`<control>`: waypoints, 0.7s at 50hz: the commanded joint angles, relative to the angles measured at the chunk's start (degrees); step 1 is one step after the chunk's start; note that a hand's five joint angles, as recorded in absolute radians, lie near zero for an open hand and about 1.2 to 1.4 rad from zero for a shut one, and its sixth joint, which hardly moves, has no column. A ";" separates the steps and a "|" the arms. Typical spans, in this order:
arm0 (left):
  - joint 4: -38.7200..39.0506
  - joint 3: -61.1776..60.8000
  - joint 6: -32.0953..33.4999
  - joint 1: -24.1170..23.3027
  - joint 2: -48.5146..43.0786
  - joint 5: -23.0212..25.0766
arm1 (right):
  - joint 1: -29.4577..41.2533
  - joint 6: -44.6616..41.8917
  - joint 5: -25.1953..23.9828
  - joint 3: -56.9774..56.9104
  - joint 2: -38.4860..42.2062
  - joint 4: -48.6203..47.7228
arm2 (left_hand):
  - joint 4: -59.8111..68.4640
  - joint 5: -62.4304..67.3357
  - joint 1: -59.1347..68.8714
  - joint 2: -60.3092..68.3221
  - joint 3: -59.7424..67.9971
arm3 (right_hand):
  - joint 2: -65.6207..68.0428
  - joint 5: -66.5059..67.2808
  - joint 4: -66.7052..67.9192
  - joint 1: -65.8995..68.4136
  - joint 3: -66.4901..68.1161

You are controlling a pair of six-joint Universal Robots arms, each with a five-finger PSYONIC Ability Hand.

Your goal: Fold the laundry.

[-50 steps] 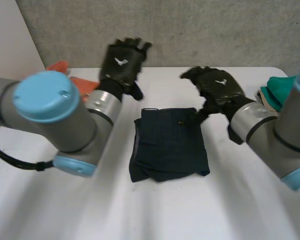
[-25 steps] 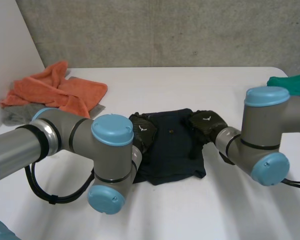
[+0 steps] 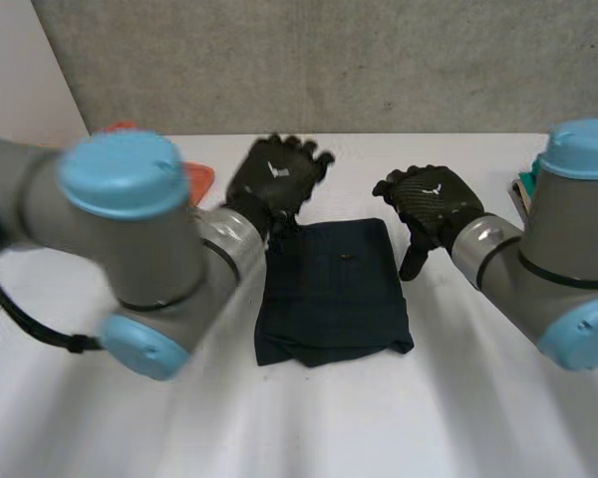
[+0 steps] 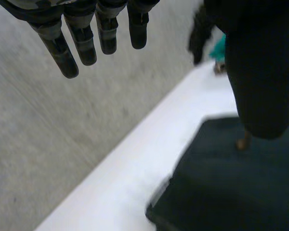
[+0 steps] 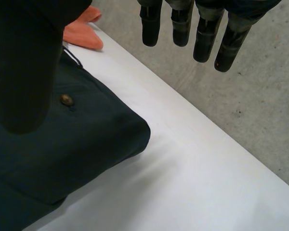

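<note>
White table (image 3: 379,423) is lying in front of the robot and is holding one dark blue folded cloth (image 3: 334,294) right in the middle. Two big grey arms are reaching in from the near side, the left arm (image 3: 120,234) from 8 o'clock and the right arm (image 3: 563,274) from 4 o'clock. That cloth is lying flat, with its bumpy edge on the near side and a tiny button (image 3: 347,259) showing near its far edge. At 11 o'clock from the cloth, the left hand (image 3: 277,179) is hanging in the air just over the far left corner. Its fingers (image 4: 86,43) are sticking out straight and are holding nothing. At 2 o'clock from the cloth, the right hand (image 3: 429,204) is hanging just beside the far right corner, and its fingers (image 5: 180,26) are straight with nothing in them. Farther back, an orange cloth (image 3: 199,181) is peeking out at 10 o'clock, and a green cloth (image 3: 526,189) is sitting at 3 o'clock. Behind it all, a grey wall (image 3: 379,60) is standing.
</note>
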 commanded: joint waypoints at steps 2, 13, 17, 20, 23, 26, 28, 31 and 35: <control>-0.07 -9.60 -10.67 6.95 16.34 23.24 | 2.62 -0.62 -0.22 17.80 -4.78 -11.00 | -0.22 -1.37 0.51 -0.21 -0.61 | -2.44 -3.83 -3.29 -0.72 -2.21; -0.07 -11.54 -12.17 8.19 19.08 28.19 | 10.19 -1.67 0.22 22.58 4.43 -27.98 | -0.22 -1.36 0.52 -0.21 -0.61 | -2.44 -3.83 -3.29 -0.72 -2.21; -0.07 -11.63 -12.00 8.19 18.82 28.19 | 10.19 -3.25 0.22 20.38 7.33 -29.92 | -0.22 -1.36 0.52 -0.21 -0.61 | -2.44 -3.83 -3.29 -0.72 -2.21; 0.02 -11.72 -12.00 8.10 18.64 28.19 | 10.19 -4.83 0.48 18.97 8.83 -30.37 | -0.22 -1.36 0.52 -0.21 -0.61 | -2.44 -3.83 -3.29 -0.72 -2.21; 0.02 -11.72 -12.00 8.10 18.47 28.19 | 10.19 -6.42 0.83 16.78 10.68 -30.46 | -0.38 -1.53 0.35 -0.38 -0.78 | -2.44 -3.83 -3.29 -0.72 -2.21; 0.11 -11.72 -12.00 8.10 18.38 28.19 | 10.19 -6.51 1.97 14.23 12.70 -30.46 | -0.39 -1.53 0.35 -0.38 -0.78 | -2.44 -3.83 -3.29 -0.72 -2.21; 0.11 -11.72 -12.00 8.10 18.38 28.19 | 10.10 -6.51 2.59 13.00 13.41 -30.37 | -0.39 -1.53 0.35 -0.38 -0.78 | -2.44 -3.83 -3.29 -0.72 -2.21; 0.11 -11.72 -12.00 8.10 18.38 28.19 | 10.10 -6.59 3.21 11.41 14.20 -30.45 | -0.39 -1.53 0.35 -0.38 -0.78 | 0.14 -1.24 -0.71 1.87 0.38; 0.20 -11.81 -12.00 8.10 18.29 28.19 | 10.01 -6.33 3.29 9.22 15.25 -30.45 | -0.39 -1.53 0.35 -0.38 -0.78 | 6.54 5.16 5.69 8.27 6.78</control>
